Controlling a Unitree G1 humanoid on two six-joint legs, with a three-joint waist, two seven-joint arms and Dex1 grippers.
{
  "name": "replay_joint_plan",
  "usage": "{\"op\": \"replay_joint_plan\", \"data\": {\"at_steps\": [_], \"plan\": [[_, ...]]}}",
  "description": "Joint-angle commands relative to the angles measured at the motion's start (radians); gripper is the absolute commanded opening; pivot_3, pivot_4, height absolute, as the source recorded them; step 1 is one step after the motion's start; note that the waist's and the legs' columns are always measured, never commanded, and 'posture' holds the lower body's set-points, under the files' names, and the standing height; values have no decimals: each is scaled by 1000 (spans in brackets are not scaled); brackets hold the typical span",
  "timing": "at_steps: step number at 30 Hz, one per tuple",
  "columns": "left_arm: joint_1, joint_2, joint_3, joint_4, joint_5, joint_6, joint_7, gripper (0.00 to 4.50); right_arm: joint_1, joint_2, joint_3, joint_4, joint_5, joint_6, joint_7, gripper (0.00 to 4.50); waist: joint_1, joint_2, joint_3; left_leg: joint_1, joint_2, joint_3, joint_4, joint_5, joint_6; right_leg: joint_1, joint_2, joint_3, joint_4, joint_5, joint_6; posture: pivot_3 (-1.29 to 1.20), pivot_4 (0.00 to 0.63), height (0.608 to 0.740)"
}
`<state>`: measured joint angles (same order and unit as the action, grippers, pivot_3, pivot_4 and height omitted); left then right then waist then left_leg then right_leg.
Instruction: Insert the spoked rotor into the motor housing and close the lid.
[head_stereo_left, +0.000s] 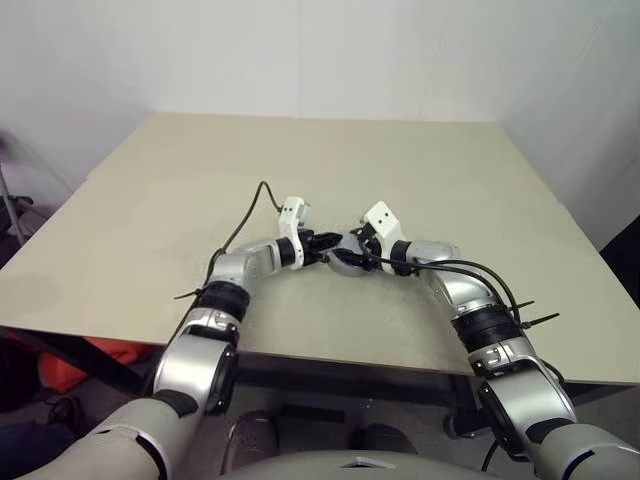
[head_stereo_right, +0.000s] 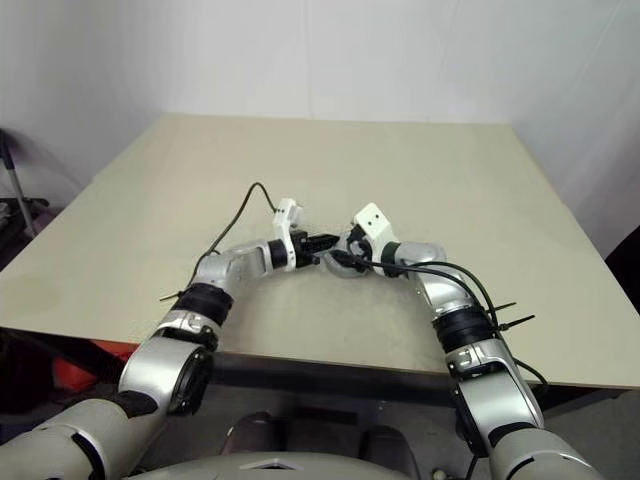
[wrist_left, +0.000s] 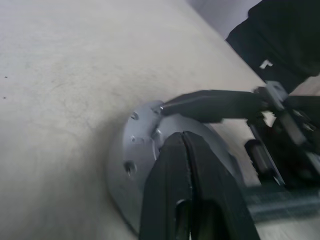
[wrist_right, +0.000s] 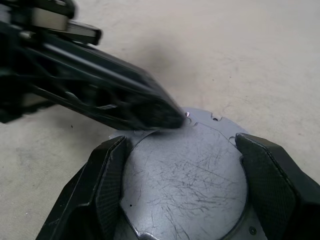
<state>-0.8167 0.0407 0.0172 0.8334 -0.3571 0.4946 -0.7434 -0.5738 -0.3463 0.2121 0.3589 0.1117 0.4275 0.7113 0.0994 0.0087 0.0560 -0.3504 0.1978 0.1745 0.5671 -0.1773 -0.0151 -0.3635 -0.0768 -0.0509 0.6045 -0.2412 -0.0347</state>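
**Lid on, left tips pressing it home**

Head views: you have both arms meeting over the middle of the table (head_stereo_left: 150, 200). The right gripper (head_stereo_left: 350, 252) holds a round grey assembly just above the tabletop, and the left gripper (head_stereo_left: 322, 245) comes in from the other side with its tips at that same piece. No loose rotor or open housing lies anywhere on the table, so you can judge that the rotor is already inside and the lid is seated over it.

Left wrist view: your left fingers (wrist_left: 170, 165) are pressed together with nothing between them, and their tips rest against the lid (wrist_left: 132, 150), a silver-grey disc with small holes round its rim. One right finger (wrist_left: 210, 105) lies across the lid's far edge.

Right wrist view: your right fingers (wrist_right: 107, 170) stand wide apart and clamp the round assembly by its two sides, the lid's scratched flat face turned to the camera. The closed left tips touch the lid near its notched edge. The housing is hidden under the lid, and so is the rotor.

Step in hand: closing the lid. The next move calls for a steady right-hand grip while you push with the closed left tips square against the lid's face; an off-centre push could tilt it or slide off the rim.
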Motion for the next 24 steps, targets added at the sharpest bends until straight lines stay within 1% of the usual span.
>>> {"op": "replay_joint_plan", "data": {"at_steps": [1,6,12,14,16,17,20,24], "plan": [[-57,-7,10,79,36,-42,28,35,18,-20,-7,43,-50,45,-57,3038,1,0,0,0,0,0,0,0,0,0,0,0,0,0,0,0,0,740],[-36,-6,-13,62,55,-16,-15,35,21,-18,-14,33,-48,52,-66,3038,1,0,0,0,0,0,-1,0,0,0,0,0,0,0,0,0,0,740],[43,19,-59,-68,66,49,-76,35,16,-12,-30,18,-23,70,-61,3038,2,-1,0,1,0,0,-2,0,0,0,-1,0,-1,0,0,0,0,740],[54,25,-62,-88,70,57,-76,0,9,-9,-37,19,-20,72,-66,3776,3,-1,0,1,0,0,-2,0,0,0,-1,0,-1,0,0,0,0,740],[59,27,-61,-96,73,62,-73,0,6,-9,-39,15,-20,65,-69,4394,3,-1,1,0,-1,0,-3,0,0,0,-1,0,-2,0,0,0,0,740],[59,28,-60,-98,74,63,-72,0,6,-9,-45,-4,-10,63,-63,4455,3,-1,1,0,-1,0,-3,0,0,0,-2,0,-2,0,0,0,0,740],[61,28,-60,-108,73,68,-70,0,-1,-22,-62,-57,5,53,-48,4455,3,-2,1,0,-2,0,-4,0,0,0,-2,0,-3,0,0,0,0,740],[66,27,-63,-116,74,70,-69,0,-9,-68,-103,-144,52,83,-1,4455,9,-2,2,-4,-3,0,-5,0,0,-3,-3,0,-3,0,0,0,0,740]]}}
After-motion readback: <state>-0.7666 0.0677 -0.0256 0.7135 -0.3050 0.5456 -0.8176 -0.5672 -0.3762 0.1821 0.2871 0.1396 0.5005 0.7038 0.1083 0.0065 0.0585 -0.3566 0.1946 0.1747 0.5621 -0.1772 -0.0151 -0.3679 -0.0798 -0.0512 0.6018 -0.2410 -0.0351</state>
